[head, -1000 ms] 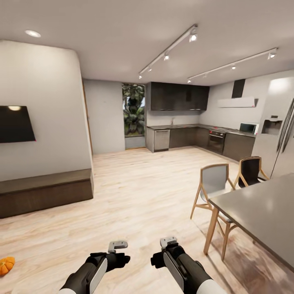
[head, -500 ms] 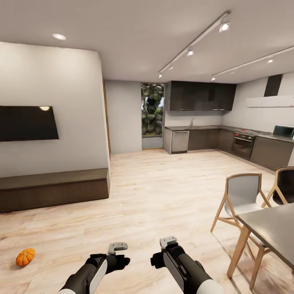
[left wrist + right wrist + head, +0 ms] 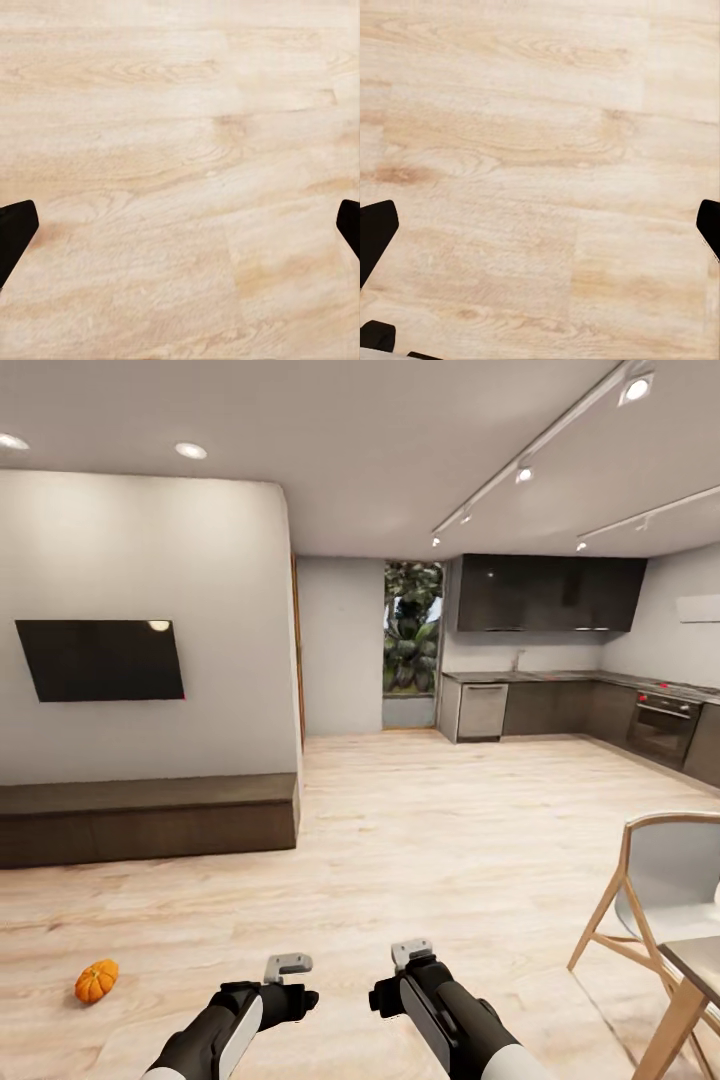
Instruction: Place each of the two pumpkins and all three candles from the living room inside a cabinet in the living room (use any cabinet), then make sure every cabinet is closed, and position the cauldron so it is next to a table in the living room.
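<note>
Two black-and-white robot arms reach forward low over the floor (image 3: 400, 830), side by side. The left gripper (image 3: 288, 966) and right gripper (image 3: 412, 953) both have fingers spread, empty.

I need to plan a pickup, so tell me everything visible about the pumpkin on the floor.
The pumpkin is small, round and bright orange, with faint ribs and a short darker stem at its top. It rests alone on the light wood floor, toward the robot's left and ahead of the left gripper, well in front of the long dark-brown cabinet. Nothing but the floor touches it. It looks whole; finer detail is too small to tell.
</note>
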Available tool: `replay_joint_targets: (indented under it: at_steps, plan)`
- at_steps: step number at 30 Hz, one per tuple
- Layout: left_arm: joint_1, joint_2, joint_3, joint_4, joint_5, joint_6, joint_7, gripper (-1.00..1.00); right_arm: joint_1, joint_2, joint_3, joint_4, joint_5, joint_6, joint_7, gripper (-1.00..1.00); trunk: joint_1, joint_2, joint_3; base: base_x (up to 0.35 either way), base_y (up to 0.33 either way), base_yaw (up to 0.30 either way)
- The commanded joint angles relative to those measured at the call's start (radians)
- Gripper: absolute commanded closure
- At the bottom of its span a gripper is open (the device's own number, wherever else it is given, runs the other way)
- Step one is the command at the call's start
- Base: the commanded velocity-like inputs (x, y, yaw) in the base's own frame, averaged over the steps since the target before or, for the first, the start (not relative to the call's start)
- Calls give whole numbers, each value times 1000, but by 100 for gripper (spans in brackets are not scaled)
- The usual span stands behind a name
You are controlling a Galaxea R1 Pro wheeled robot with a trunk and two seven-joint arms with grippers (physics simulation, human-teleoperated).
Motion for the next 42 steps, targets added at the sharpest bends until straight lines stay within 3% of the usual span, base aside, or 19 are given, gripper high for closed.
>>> replay_joint_targets:
  at_steps: [1,22,42]
  plan:
    - [-1,1,-3,-1,10,5,3,-100,-1,0,2,-1,-10,3,-9,-100,1,-1,-1,280,-36,45]
    - [-1,1,-3,-1,10,5,3,-100,-1,0,2,-1,-10,3,-8,-100,1,-1,-1,291,-35,18]
    - [-1,1,-3,-1,10,5,3,-100,-1,0,2,-1,-10,3,-8,-100,1,-1,-1,322,-31,169]
